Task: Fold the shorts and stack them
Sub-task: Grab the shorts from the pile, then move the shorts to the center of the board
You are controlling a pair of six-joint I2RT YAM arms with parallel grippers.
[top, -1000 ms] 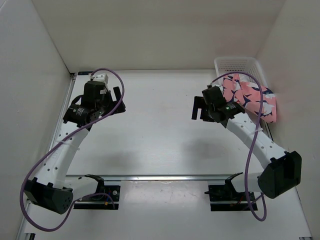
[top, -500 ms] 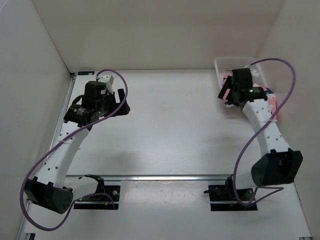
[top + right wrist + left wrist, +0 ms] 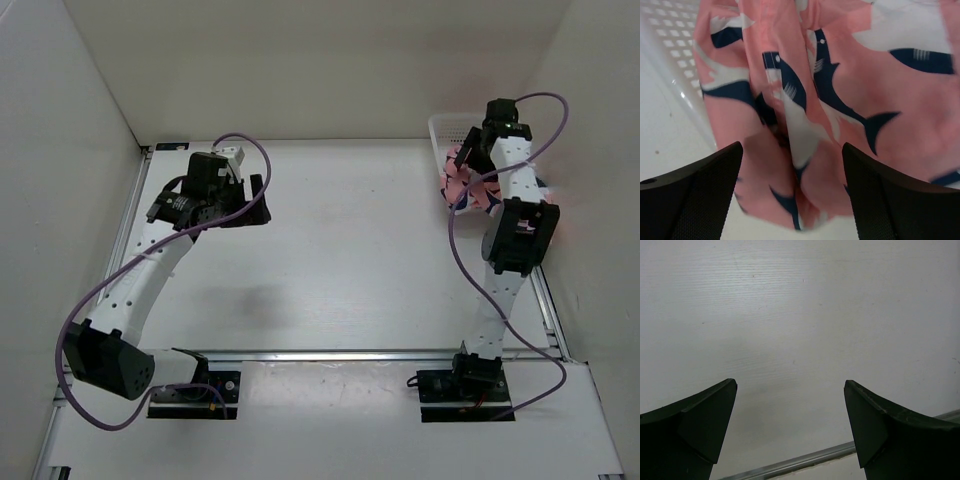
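The shorts (image 3: 462, 180), salmon-pink with navy-and-white sharks, lie bunched in the white basket (image 3: 452, 127) at the table's back right. My right gripper (image 3: 470, 160) reaches down into them. In the right wrist view its jaws (image 3: 792, 145) stand wide apart, open, with a crumpled fold of the shorts (image 3: 805, 100) between the fingertips; no pinch on the cloth shows. My left gripper (image 3: 262, 200) hovers over the bare table at the back left. The left wrist view shows it (image 3: 790, 384) open with nothing between its fingers.
The basket's mesh wall (image 3: 665, 30) shows left of the fabric. White walls close in the table on the left, back and right. A metal rail (image 3: 330, 353) crosses the near edge, also seen under the left gripper as a rail (image 3: 790, 465).
The right arm swung from the table's middle right over into the basket, and its gripper now straddles the shorts. The left gripper shifted a little to the right.
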